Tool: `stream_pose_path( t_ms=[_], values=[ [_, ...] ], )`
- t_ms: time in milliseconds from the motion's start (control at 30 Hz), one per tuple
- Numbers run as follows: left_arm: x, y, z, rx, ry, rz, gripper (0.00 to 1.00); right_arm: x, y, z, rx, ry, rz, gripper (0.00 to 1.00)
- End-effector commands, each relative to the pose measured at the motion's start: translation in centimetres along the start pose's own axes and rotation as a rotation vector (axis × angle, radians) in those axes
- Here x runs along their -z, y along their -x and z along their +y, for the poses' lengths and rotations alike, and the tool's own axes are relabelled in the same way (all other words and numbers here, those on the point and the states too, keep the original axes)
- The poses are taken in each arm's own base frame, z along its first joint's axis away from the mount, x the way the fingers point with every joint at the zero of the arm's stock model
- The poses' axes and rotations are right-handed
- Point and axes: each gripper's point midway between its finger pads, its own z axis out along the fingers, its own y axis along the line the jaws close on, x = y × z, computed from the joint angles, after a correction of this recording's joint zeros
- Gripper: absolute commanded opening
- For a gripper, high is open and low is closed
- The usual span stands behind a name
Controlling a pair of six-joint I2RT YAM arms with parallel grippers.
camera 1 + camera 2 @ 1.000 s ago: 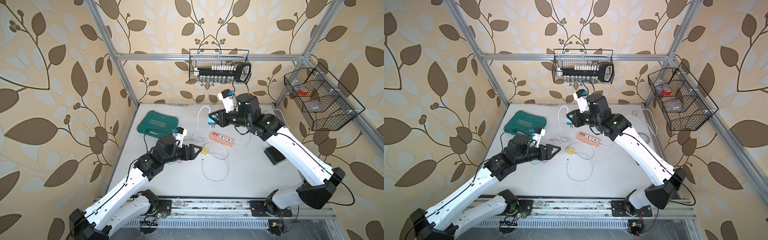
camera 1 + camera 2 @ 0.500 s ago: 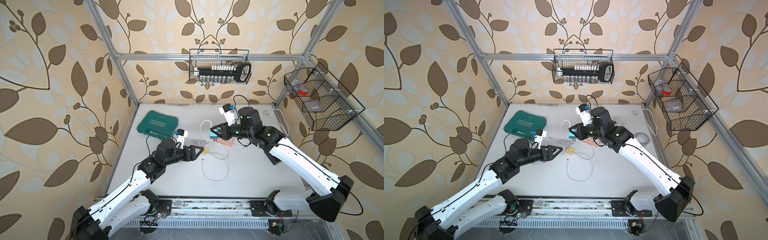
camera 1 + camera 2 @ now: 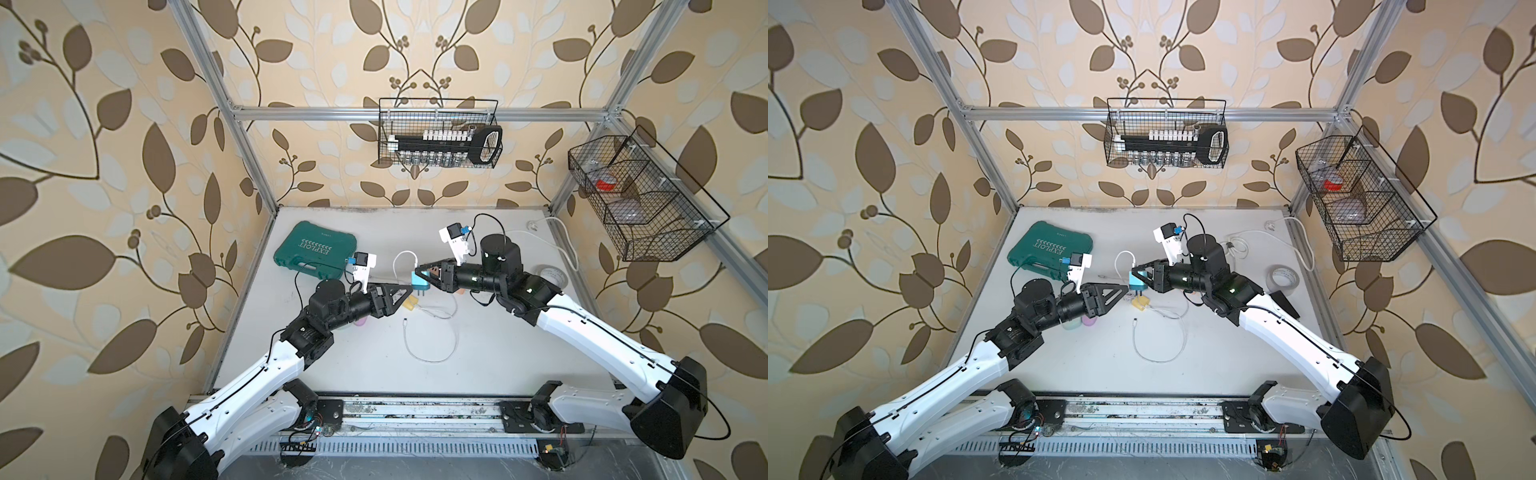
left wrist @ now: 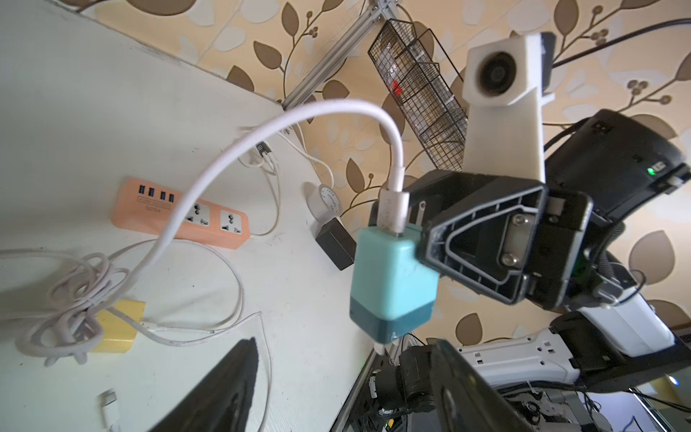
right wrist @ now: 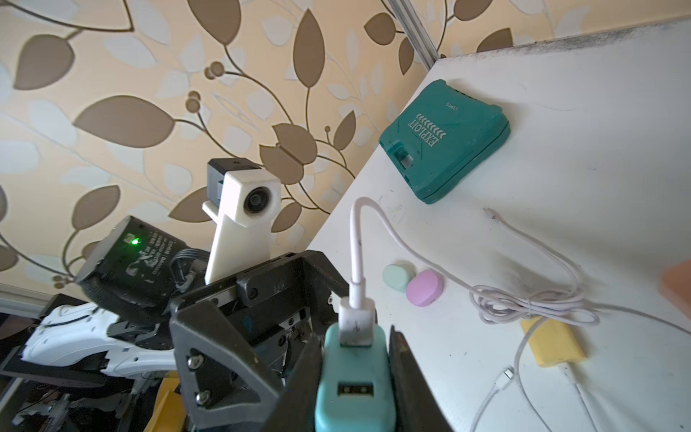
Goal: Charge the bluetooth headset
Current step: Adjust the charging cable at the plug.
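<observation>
Right end effector (image 3: 422,271), clamped on the charger (image 3: 419,284), has swung toward the wide-spread left end effector (image 3: 404,293); likely light, rigid, slick: take its flat sides.

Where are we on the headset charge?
Done: white cable is plugged into the teal charger. In hand: right pincer holds the charger in the air; left pincer is open beside it, gripping nothing. Left: charger is not in the orange power strip, and no cable reaches the mint case or pink case.
</observation>
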Motion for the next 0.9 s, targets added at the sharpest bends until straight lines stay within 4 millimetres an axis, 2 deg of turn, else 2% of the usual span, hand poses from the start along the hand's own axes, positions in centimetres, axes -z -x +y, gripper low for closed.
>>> stream_pose_path(
  t_ms=[0,200,333,467,667,767,867],
  values=[
    [-0.2,1.1,-3.4,-0.036,-0.144,-0.014,0.75,0.7,1.6,3.3,-0.007,0.141,-0.078,0.24],
    [-0.7,1.9,-5.0,-0.055,-0.217,-0.008,0.62,0.8,1.3,4.5,-0.011,0.186,-0.088,0.24],
    [-0.6,2.1,-6.1,-0.064,-0.257,0.000,0.58,0.9,1.1,4.7,-0.010,0.192,-0.089,0.25],
    [-0.3,2.2,-6.5,-0.072,-0.269,-0.002,0.49,1.0,1.0,4.8,-0.011,0.206,-0.093,0.25],
    [0.2,2.3,-6.6,-0.076,-0.273,-0.015,0.49,0.8,0.8,5.1,-0.025,0.244,-0.085,0.25],
    [0.5,2.4,-6.9,-0.084,-0.286,-0.020,0.36,0.8,0.5,5.2,-0.030,0.254,-0.078,0.26],
    [0.6,2.4,-6.9,-0.089,-0.292,-0.012,0.21,0.9,0.4,5.1,-0.025,0.251,-0.075,0.33]
  ],
)
